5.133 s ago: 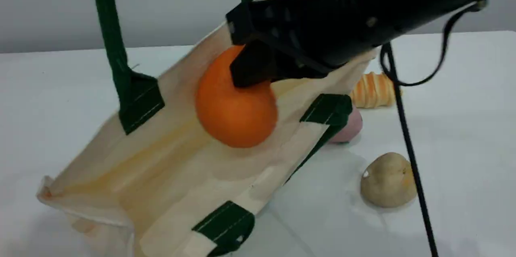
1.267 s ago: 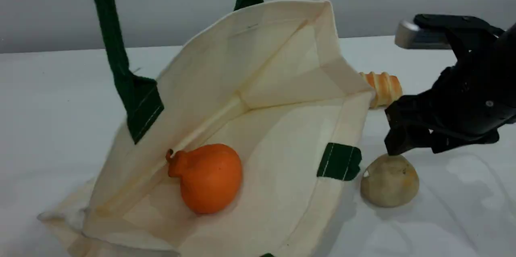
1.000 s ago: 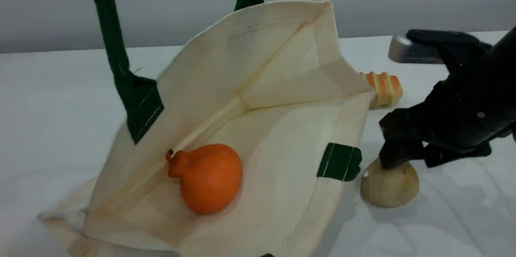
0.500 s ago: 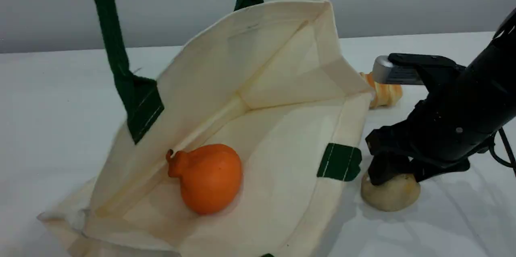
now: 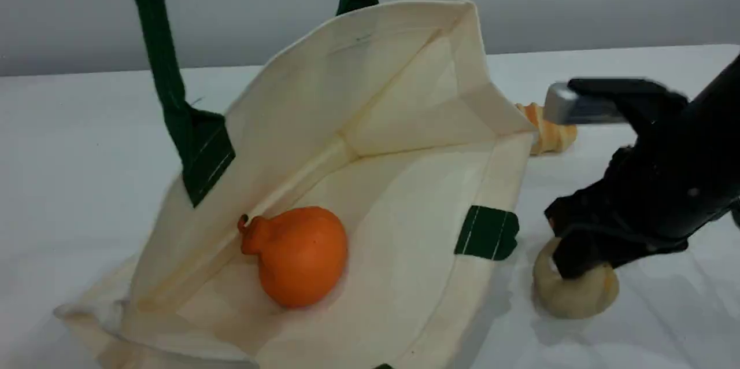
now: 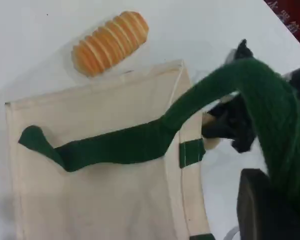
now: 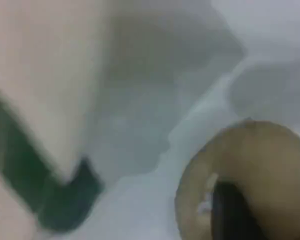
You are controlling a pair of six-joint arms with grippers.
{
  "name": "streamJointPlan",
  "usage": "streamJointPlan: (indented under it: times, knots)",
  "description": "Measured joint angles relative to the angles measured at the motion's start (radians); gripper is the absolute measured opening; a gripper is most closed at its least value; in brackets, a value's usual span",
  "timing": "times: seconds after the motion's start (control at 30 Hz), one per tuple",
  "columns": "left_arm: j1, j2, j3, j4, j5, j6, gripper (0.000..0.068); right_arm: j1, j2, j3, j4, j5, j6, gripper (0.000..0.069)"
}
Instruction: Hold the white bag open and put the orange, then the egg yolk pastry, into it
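Scene view: white bag (image 5: pixel 370 143) open at centre, orange (image 5: pixel 300 254) inside on lower wall. Right end effector (image 5: pixel 578 262) clamped on egg yolk pastry (image 5: pixel 575 295), lower right, on counter (image 5: pixel 636 334).
Left wrist view: left end effector (image 6: pixel 262 212) closed on green handle (image 6: pixel 270 105); striped bread roll (image 6: pixel 110 42) upper left.
Right wrist view: blurred; fingertip (image 7: pixel 232 212) on pastry, lower right.

We see a cream-white bag (image 5: pixel 393 126) w/ dark green straps (image 5: pixel 159 62), a bright orange (image 5: pixel 300 256) fruit, a tan-beige pastry (image 5: pixel 578 296) w/ yellowish patches, a bread roll (image 6: pixel 110 42) striped orange & cream, a black gripper (image 5: pixel 584 247).

pastry (image 5: pixel 575 294) top hidden, right wrist view blurred
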Motion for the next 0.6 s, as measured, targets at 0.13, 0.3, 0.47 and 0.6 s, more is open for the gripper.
streamJointPlan:
  times: [0.13,0.3,0.47,0.6]
  knots:
    - [0.0,0.0,0.0,0.0,0.0,0.0,0.0067,-0.001,-0.114,0.055,-0.013,0.035,0.002,0.023]
    - [0.0,0.0,0.0,0.0,0.0,0.0,0.0067,0.001,-0.276,0.068,0.009,0.142,0.006,0.0224]
    - [0.0,0.0,0.0,0.0,0.0,0.0,0.0067,0.002,-0.376,0.068,0.098,0.245,-0.021,0.0224]
    - [0.0,0.0,0.0,0.0,0.0,0.0,0.0067,0.013,-0.375,0.068,0.235,0.287,-0.122,0.0221]
